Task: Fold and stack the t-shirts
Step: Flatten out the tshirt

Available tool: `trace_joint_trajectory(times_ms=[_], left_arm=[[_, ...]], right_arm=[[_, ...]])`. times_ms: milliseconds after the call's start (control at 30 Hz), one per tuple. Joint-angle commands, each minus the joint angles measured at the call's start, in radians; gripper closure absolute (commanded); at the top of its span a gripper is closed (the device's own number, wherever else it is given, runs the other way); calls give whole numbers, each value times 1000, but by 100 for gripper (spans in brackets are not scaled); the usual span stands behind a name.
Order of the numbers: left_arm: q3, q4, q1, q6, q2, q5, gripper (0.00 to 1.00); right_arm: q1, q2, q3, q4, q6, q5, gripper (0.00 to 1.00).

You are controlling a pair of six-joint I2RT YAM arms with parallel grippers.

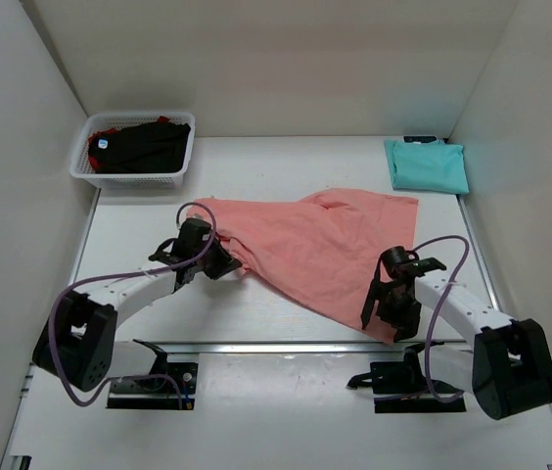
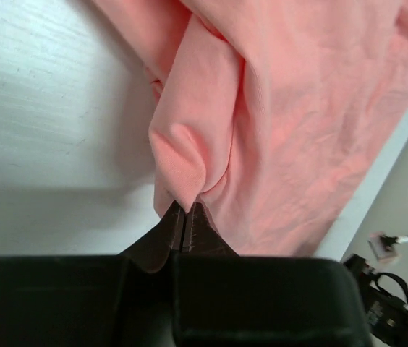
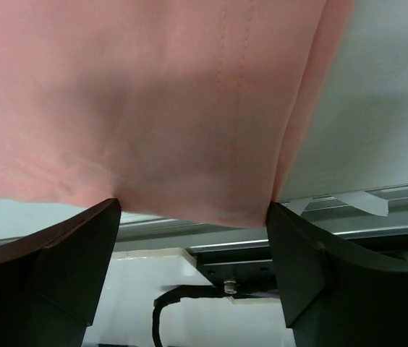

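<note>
Since left gripper (image 2: 183,215) is clamped on a fold of pink shirt (image 1: 330,240) spread ahead of it on counter (image 1: 256,171), right gripper (image 3: 193,213), apart with hem between fingers (image 3: 66,253), should close first; then both draw outward evenly.

You have soft matt cloth in the salmon-pink t-shirt (image 1: 325,245): a fine knit, creased, with a stitched hem. Beyond it, the teal t-shirt (image 1: 427,164) is matt cloth too and lies smoother. Under it, the table (image 1: 256,166) looks white, matt and faintly grained. At its edges, the left hand (image 2: 184,211) and the right hand (image 3: 189,217) are dark matt plastic. Beyond its left corner, the basket (image 1: 131,178) is white plastic mesh.
</note>
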Motion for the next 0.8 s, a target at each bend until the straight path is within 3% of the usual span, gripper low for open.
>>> trace_joint_trajectory(times_ms=[0, 33, 67, 100, 133, 267, 367, 567, 633, 667, 733, 767], left_arm=[[10, -14, 26, 26, -69, 6, 100], [5, -20, 32, 29, -89, 10, 100], [5, -20, 43, 32, -98, 12, 100], [8, -29, 54, 35, -116, 12, 100], [4, -34, 77, 41, -127, 13, 100], [77, -78, 103, 105, -157, 21, 100], [263, -144, 141, 216, -118, 6, 100], [954, -332, 216, 392, 162, 24, 100], [1361, -413, 238, 435, 295, 73, 100], [1598, -501, 247, 467, 396, 85, 100], [1909, -598, 264, 492, 535, 101, 100], [2009, -624, 282, 483, 579, 119, 100]], right_arm=[[25, 44, -11, 80, 43, -13, 27], [28, 60, -20, 92, 35, -13, 50], [23, 74, -11, 106, 35, -17, 60], [20, 82, -11, 112, 28, -14, 84], [15, 90, 4, 109, 20, -8, 100], [-11, 74, 165, 57, -33, -2, 100], [-44, 85, 393, -12, -101, -27, 99], [-104, 292, 1034, -149, -273, -45, 100], [-127, 349, 1305, -149, -308, -27, 100], [-142, 390, 1366, -141, -334, -27, 100], [-170, 447, 1592, -150, -353, -36, 100], [-193, 468, 1627, -152, -356, -59, 100]])
